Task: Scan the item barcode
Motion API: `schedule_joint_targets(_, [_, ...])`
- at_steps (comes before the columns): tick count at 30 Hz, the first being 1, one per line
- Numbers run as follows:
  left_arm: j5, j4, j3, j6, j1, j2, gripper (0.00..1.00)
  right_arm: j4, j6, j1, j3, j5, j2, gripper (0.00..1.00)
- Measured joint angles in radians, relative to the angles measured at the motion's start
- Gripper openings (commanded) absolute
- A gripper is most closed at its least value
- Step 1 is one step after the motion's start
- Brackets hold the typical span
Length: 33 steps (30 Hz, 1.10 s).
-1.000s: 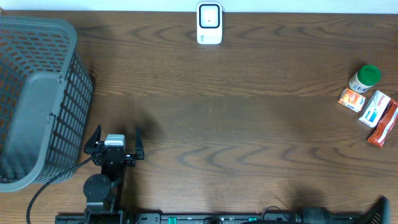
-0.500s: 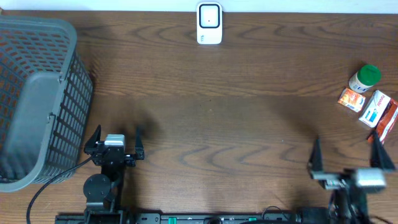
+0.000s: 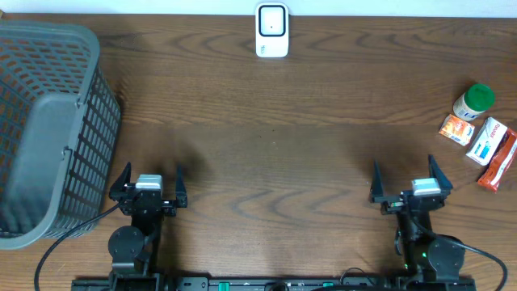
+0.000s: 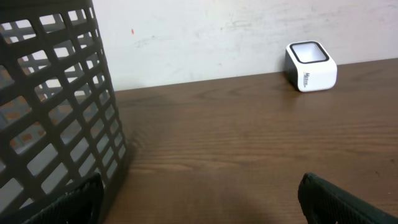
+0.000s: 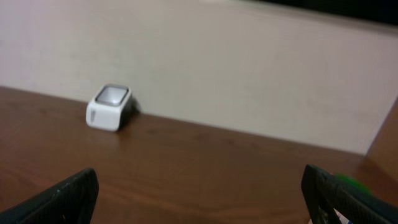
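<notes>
The white barcode scanner (image 3: 272, 31) stands at the table's far edge, near the middle; it also shows as a white scanner (image 4: 311, 65) in the left wrist view and a small scanner (image 5: 110, 107) in the right wrist view. The items lie at the far right: a green-capped bottle (image 3: 473, 101), an orange box (image 3: 458, 128), a white box (image 3: 490, 141) and a red packet (image 3: 499, 164). My left gripper (image 3: 153, 175) is open over bare wood at the front left. My right gripper (image 3: 405, 173) is open at the front right, left of the items, holding nothing.
A tall grey mesh basket (image 3: 48, 129) fills the left side, close to my left gripper; its basket wall (image 4: 56, 106) takes up the left of the left wrist view. A blurred green cap (image 5: 348, 182) shows beside the right finger in the right wrist view.
My right arm has come into the overhead view from the lower right corner and moved left and up to the front right. The left arm has not moved.
</notes>
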Motion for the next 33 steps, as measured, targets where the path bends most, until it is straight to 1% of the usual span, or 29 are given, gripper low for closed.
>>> schedule_joint_targets(3, [0.000, 0.000, 0.000, 0.000, 0.000, 0.000, 0.99, 0.013, 0.003, 0.000, -0.047, 0.005, 0.000, 0.99])
schedule_joint_targets(9, [0.000, 0.000, 0.000, 0.000, 0.000, 0.000, 0.99, -0.070, 0.004, 0.000, -0.062, 0.024, 0.000, 0.99])
schedule_joint_targets(33, [0.000, 0.000, 0.000, 0.000, 0.000, 0.000, 0.99, -0.071, 0.004, 0.000, -0.062, 0.035, 0.000, 0.99])
